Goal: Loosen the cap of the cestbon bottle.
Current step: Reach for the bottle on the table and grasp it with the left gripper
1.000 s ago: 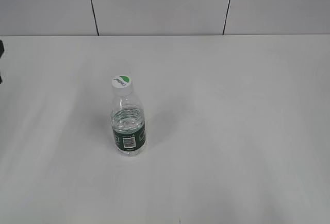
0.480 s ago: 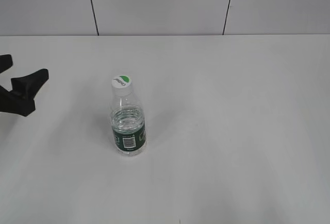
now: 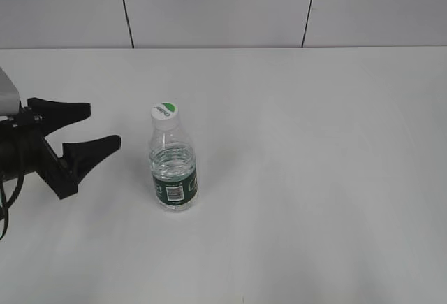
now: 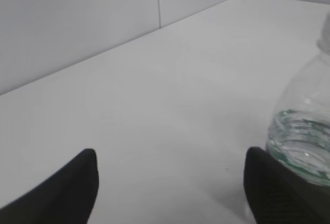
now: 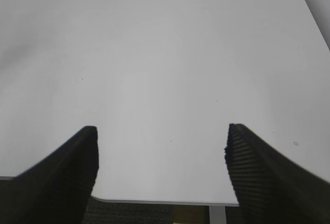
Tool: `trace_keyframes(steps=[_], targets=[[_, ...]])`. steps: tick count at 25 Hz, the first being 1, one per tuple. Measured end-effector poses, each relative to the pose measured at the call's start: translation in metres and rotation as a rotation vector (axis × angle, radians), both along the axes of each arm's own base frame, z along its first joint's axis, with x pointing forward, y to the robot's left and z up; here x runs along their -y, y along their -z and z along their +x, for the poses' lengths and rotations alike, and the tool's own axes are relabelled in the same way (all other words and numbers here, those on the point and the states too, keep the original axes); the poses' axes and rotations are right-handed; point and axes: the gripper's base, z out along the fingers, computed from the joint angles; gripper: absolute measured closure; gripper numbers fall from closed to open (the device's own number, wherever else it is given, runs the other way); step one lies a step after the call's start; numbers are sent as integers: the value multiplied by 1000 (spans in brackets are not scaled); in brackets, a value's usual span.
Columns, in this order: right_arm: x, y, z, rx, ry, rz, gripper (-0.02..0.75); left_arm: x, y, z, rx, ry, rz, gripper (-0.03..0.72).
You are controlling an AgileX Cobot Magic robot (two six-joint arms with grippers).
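Observation:
The cestbon bottle (image 3: 174, 171) stands upright on the white table, clear with a dark green label band. Its white cap (image 3: 165, 112) with a green half-circle sits on top. My left gripper (image 3: 103, 124) is open to the left of the bottle, a short gap away, fingers pointing toward it at mid-height. In the left wrist view the bottle (image 4: 304, 131) shows at the right edge, beside the right finger, and the left gripper (image 4: 170, 165) has nothing between its fingers. My right gripper (image 5: 161, 131) is open over bare table near the table's edge; it is out of the exterior view.
The white table (image 3: 314, 143) stretches around the bottle, with a panelled wall (image 3: 216, 3) behind it. In the right wrist view the table edge (image 5: 165, 201) and a table leg (image 5: 216, 214) show below the fingers.
My left gripper has come in from the left edge of the exterior view toward the bottle. The bottle has not moved.

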Motion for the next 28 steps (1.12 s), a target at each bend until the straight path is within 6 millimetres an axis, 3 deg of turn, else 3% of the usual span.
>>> trace_keyframes(steps=[7, 28], targets=[[0, 0, 0, 0, 0, 0, 150, 12, 13, -1, 1, 269, 51, 139], [0, 0, 0, 0, 0, 0, 150, 14, 21, 0, -85, 358, 63, 101]])
